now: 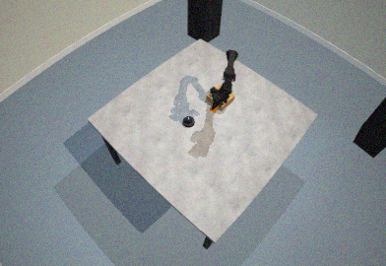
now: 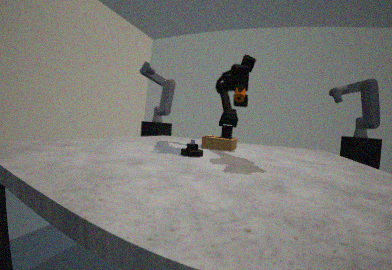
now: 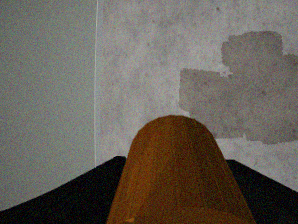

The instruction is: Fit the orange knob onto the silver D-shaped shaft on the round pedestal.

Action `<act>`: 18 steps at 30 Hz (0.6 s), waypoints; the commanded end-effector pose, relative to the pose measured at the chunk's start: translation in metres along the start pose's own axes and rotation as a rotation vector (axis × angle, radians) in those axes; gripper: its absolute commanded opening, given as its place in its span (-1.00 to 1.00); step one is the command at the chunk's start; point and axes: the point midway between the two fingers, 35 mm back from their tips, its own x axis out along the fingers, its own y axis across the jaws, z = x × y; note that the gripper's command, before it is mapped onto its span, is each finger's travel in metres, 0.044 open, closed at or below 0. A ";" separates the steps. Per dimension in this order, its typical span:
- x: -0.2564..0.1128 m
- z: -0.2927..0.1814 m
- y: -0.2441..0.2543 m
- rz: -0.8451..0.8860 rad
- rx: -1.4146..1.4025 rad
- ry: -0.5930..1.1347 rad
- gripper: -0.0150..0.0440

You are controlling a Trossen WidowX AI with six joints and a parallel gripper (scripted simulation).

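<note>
The orange knob (image 1: 215, 108) (image 2: 240, 96) (image 3: 175, 170) is held high above the table. In the exterior view a round face of it with a darker centre points toward that camera; the hole's flat side cannot be made out. My gripper (image 3: 174, 168) is shut on the knob, one dark finger on each side in the wrist view. The black round pedestal (image 1: 188, 122) (image 2: 192, 152) stands on the table, with the small silver shaft (image 2: 193, 141) upright on top. The knob is well away from the pedestal and much higher. The pedestal is not in the wrist view.
A tan wooden block (image 2: 219, 143) is at the foot of my arm. The pale table (image 1: 231, 173) (image 2: 150, 196) carries arm shadows, and its edge (image 3: 95, 100) shows at the left of the wrist view. Other grey arms on black stands (image 2: 361, 151) (image 1: 205, 11) are beyond the table.
</note>
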 end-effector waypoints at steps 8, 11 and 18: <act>-0.001 -0.001 0.002 0.005 0.000 0.003 -0.49; -0.001 -0.001 0.002 0.005 0.000 0.003 -0.49; -0.002 -0.001 0.003 0.009 0.010 0.005 -0.49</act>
